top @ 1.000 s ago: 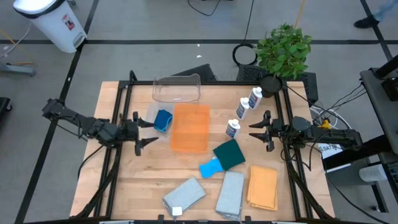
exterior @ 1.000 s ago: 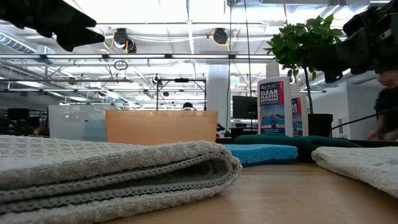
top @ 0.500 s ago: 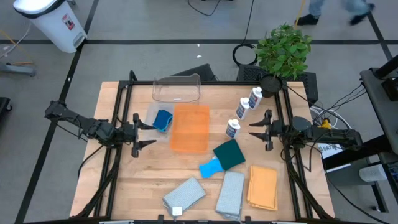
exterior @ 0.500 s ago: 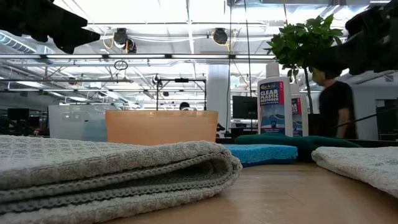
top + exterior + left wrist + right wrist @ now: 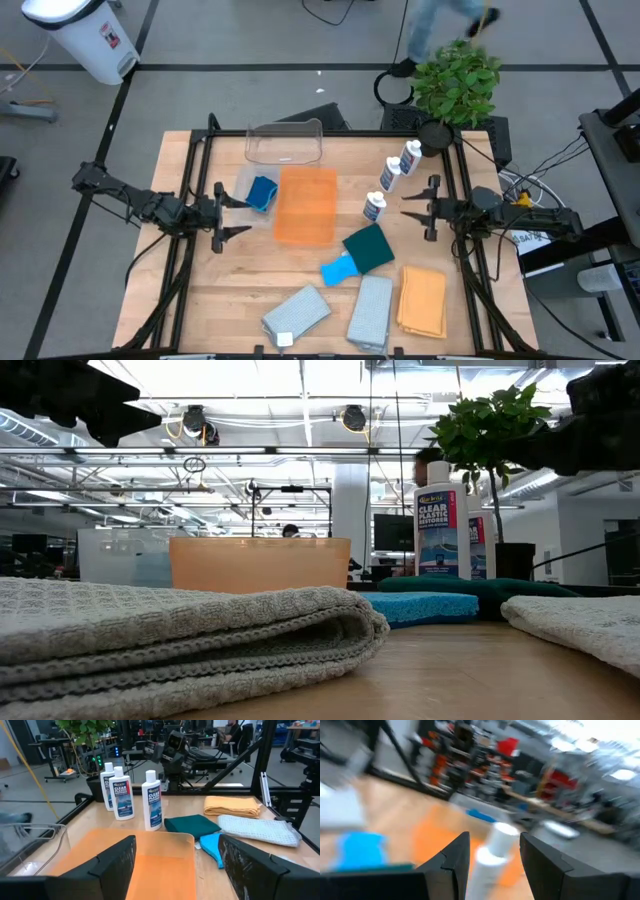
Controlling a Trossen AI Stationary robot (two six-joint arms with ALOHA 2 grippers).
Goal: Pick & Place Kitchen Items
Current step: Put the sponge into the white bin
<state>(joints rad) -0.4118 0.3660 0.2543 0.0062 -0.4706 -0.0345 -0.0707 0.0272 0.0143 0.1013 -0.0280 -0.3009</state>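
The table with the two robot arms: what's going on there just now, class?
Nothing is held yet. The left gripper hovers open at the table's left side, facing the orange bin with a blue sponge close by. The right gripper hovers open on the right, aimed at the nearest white bottle. The green pad, grey cloths and orange cloth lie untouched on the table.

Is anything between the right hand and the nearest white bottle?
Nothing visible. The right hand, open, points at the nearest white bottle across bare table; the dark green pad lies off that line, nearer the table's front.
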